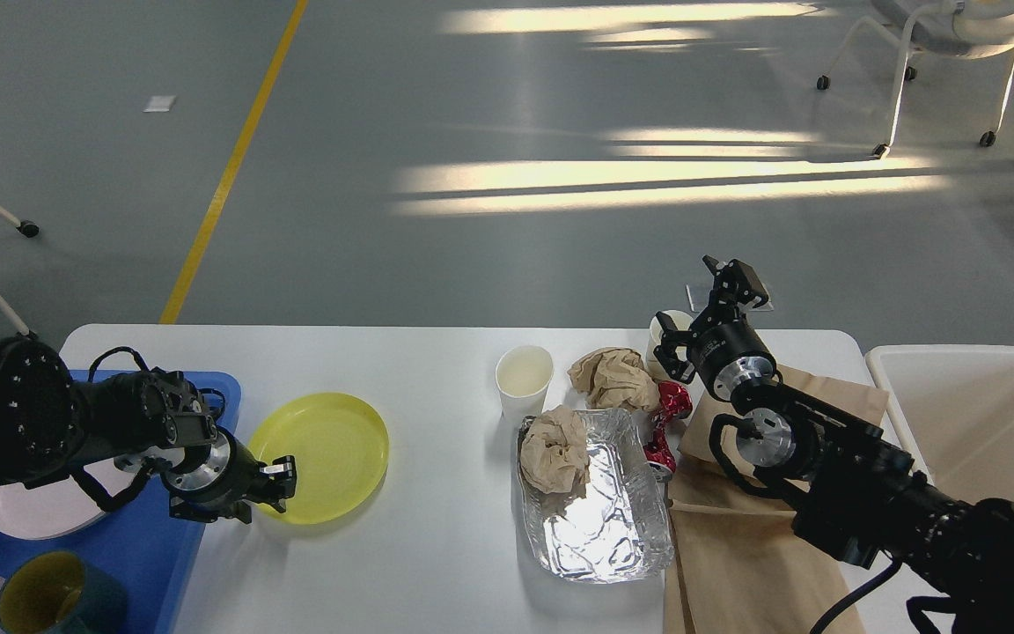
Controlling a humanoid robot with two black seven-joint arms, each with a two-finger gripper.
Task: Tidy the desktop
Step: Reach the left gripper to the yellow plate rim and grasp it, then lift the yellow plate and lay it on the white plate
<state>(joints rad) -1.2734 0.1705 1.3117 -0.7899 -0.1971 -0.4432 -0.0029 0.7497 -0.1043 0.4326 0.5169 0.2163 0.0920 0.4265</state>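
The white desktop (437, 361) carries a yellow plate (322, 453) on its left half. My left gripper (281, 484) reaches in low from the left; its fingers stand open, a little apart, over the plate's near-left rim. To the right are a paper cup (525, 377), a crumpled brown paper ball (613, 379), a foil tray (599, 511) holding a second paper ball (555, 449), and a crushed red can (667, 421). My right gripper (730, 275) is raised over the far right edge, open and empty, just above another white cup (667, 328).
A blue tray (150, 550) at the near left holds a white plate (36, 509) and mugs (58, 603). Brown paper bags (736, 546) lie under my right arm. A white bin (982, 414) stands off the table's right end.
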